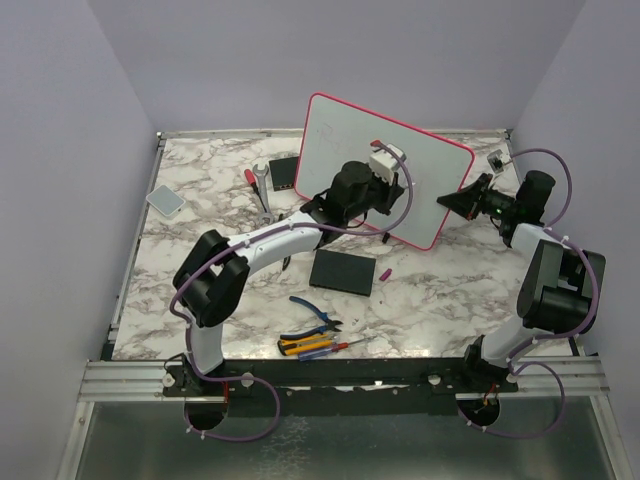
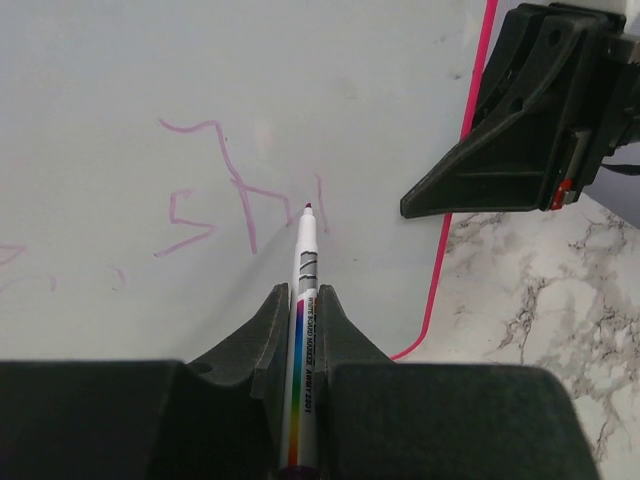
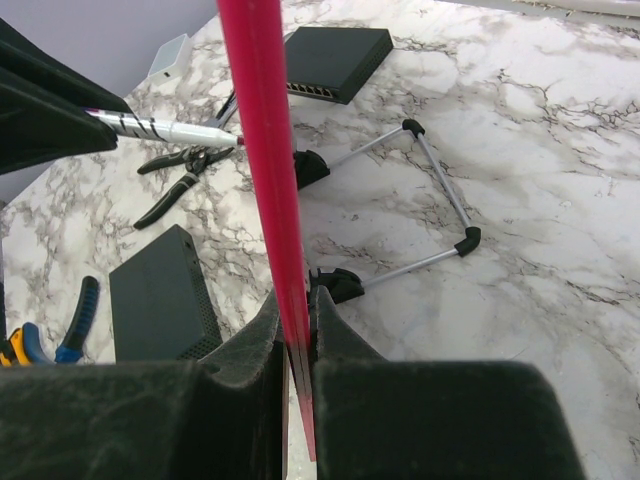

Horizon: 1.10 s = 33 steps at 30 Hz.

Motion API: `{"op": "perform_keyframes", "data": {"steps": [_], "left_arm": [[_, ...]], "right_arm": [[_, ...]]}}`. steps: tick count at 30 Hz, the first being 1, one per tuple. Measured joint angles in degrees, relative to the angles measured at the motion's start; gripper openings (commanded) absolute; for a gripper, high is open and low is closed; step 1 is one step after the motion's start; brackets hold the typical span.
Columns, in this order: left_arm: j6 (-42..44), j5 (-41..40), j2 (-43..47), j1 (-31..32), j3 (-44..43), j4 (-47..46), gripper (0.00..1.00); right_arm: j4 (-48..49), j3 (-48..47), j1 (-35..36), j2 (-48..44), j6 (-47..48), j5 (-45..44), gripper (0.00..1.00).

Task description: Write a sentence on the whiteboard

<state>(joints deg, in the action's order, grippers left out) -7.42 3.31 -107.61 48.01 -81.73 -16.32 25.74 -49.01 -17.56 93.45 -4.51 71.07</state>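
Observation:
The whiteboard (image 1: 340, 140) with its pink-red frame stands tilted at the back middle of the table. My left gripper (image 1: 372, 192) is shut on a white marker (image 2: 303, 300) with a rainbow stripe, its tip touching or almost touching the board surface (image 2: 130, 70) beside faint pinkish lettering, the sentence (image 2: 215, 185). My right gripper (image 1: 462, 200) is shut on the board's right edge; in the right wrist view the red frame (image 3: 265, 150) runs up between my fingers (image 3: 330, 330). The marker (image 3: 165, 130) also shows there at upper left.
A flat black slab (image 1: 343, 271) lies in front of the board, a black box (image 1: 284, 172) behind it to the left. Pliers and screwdrivers (image 1: 312, 335) lie near the front edge, a grey pad (image 1: 166, 200) at far left. The board's wire stand (image 3: 420, 200) rests on the marble.

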Motion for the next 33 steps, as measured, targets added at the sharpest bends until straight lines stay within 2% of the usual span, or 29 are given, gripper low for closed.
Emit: {"op": "perform_keyframes", "data": {"steps": [16,33], "left_arm": [[0.0,-0.2,0.3,0.0,-4.7,-0.2,0.00],[0.0,-0.2,-2.7,0.0,-6.0,-0.1,0.00]], "right_arm": [[0.0,0.0,0.0,0.0,0.0,0.0,0.00],[0.0,0.0,0.0,0.0,0.0,0.0,0.01]]}}
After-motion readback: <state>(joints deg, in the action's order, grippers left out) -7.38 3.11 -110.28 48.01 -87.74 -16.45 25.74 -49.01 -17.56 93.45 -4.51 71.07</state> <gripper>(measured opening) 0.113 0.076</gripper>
